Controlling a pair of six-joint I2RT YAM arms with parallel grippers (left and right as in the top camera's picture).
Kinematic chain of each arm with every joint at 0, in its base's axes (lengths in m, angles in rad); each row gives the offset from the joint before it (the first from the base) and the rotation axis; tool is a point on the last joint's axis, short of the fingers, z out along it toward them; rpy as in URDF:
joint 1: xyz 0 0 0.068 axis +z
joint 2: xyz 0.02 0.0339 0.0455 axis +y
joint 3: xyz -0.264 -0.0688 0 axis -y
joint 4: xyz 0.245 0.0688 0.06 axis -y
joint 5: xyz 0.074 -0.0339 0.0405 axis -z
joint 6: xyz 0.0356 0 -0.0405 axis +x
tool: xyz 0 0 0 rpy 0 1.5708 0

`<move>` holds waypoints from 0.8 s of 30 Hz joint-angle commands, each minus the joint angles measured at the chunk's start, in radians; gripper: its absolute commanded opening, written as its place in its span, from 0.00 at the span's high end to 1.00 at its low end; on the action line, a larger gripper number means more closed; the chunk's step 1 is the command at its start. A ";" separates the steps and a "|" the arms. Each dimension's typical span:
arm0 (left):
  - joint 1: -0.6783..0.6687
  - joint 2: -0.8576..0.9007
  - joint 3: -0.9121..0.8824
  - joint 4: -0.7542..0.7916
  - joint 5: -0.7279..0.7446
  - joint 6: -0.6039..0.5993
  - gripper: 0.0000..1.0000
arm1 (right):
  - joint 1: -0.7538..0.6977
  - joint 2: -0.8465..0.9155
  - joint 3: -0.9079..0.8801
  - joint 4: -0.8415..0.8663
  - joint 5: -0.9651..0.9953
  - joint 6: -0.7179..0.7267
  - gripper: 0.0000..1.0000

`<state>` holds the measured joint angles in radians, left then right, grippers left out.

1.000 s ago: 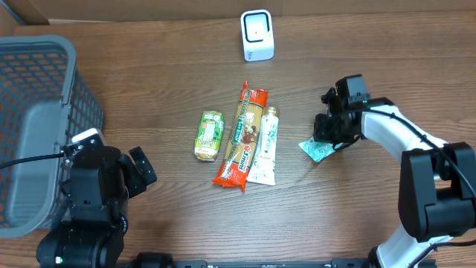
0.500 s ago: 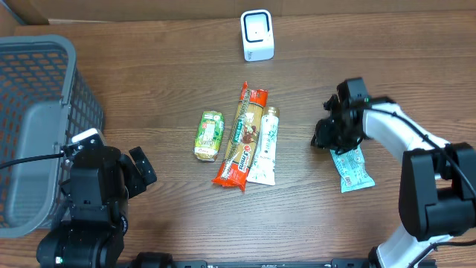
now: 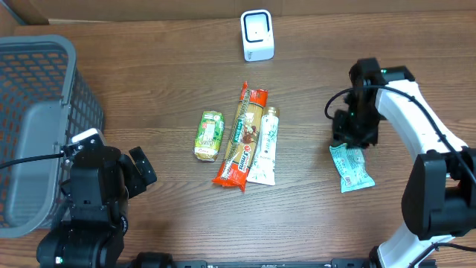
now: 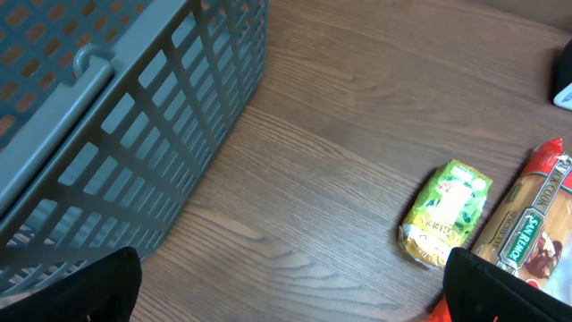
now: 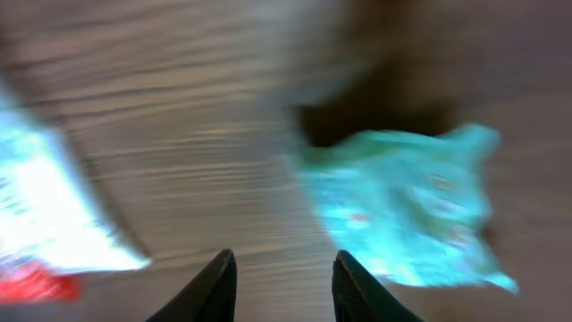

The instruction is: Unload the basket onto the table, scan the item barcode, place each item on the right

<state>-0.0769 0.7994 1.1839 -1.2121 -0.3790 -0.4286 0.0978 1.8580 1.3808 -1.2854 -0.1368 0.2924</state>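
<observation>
The left end effector [image 4: 295, 288] stood wide open, idle, beside the basket [image 3: 46, 49]. At right, the teal packet [image 3: 351, 168] lay flat on the desk [image 3: 149, 89], well apart from the far scanner [image 3: 257, 35]. The right end effector [image 5: 279, 282] hovered over it, seemingly parted and empty. Release was done; the next move called for drawing away from the packet.

overhead looking down on whole table [image 3: 149, 59]; left wrist looking low, sharing basket [image 4: 134, 134], green pack [image 4: 445, 215]; right wrist looking close at teal packet [image 5: 402, 206].

Wooden table [image 3: 163, 67] bearing basket [image 3: 82, 97], scanner [image 3: 257, 34], green pouch [image 3: 210, 135], pasta pack [image 3: 242, 138], white tube [image 3: 265, 147], teal packet [image 3: 352, 170]
</observation>
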 commanded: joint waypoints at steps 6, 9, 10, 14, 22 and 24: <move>0.003 -0.001 -0.002 0.001 -0.013 -0.021 0.00 | -0.084 -0.008 -0.052 0.113 0.153 0.034 0.62; 0.003 -0.001 -0.002 0.001 -0.013 -0.021 0.01 | -0.093 -0.008 -0.052 0.159 0.140 -0.018 0.51; 0.003 -0.001 -0.002 0.001 -0.013 -0.021 0.00 | -0.096 -0.006 -0.052 0.179 0.115 -0.048 0.45; 0.003 -0.001 -0.002 0.001 -0.013 -0.021 0.00 | -0.099 0.017 -0.053 0.234 -0.025 -0.201 0.34; 0.003 -0.001 -0.002 0.001 -0.013 -0.021 0.00 | -0.099 0.080 -0.053 0.211 0.034 -0.332 0.31; 0.003 -0.001 -0.002 0.001 -0.013 -0.021 0.00 | -0.100 0.102 -0.053 0.216 0.065 -0.336 0.30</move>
<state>-0.0769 0.7994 1.1839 -1.2121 -0.3790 -0.4286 0.0051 1.9209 1.3331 -1.0737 -0.1215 0.0223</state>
